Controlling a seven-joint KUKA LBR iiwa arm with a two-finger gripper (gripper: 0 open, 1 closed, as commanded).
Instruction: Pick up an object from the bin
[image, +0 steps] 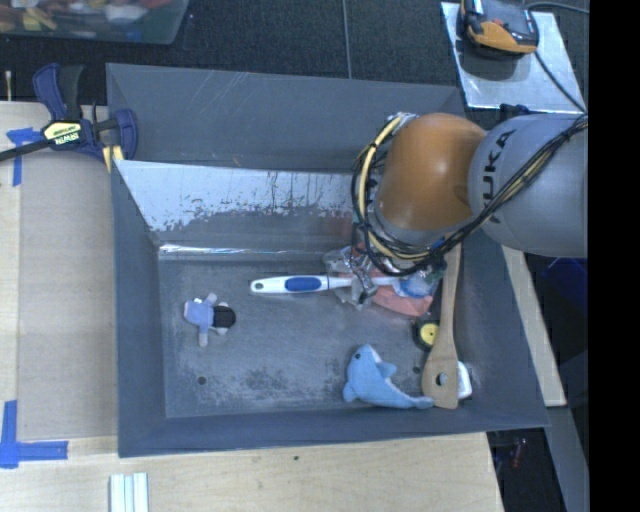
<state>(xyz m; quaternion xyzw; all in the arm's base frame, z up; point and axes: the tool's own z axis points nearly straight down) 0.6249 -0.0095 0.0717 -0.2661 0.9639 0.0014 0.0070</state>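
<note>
My gripper (357, 280) hangs low over the right-centre of the bin floor. My orange wrist cover (425, 175) sits above it, so I cannot tell whether it is spread or pressed together. Right at its tip lies the near end of a white-and-blue toothbrush (300, 286). The toothbrush's long axis runs straight away from me toward the view's left, roughly parallel to the bin's back wall (250, 195). I judge that axis is what the next move turns on: closing across the handle, not along it, should seat it.

Just beside my gripper on the arm's side, partly under my wrist, is a pink-and-red thing (412, 302) I cannot identify. Close by, a small yellow-and-black piece (428, 333) lies against a wooden spoon (445, 330) that stands along the right wall. That side is crowded, and a sideways drift there risks a bump.

Further off, a blue toy dolphin (378, 382) lies by the front wall. A small blue-and-black toy (210, 315) lies well apart at the left. The floor around the toothbrush's middle is bare, with open room to lift.
</note>
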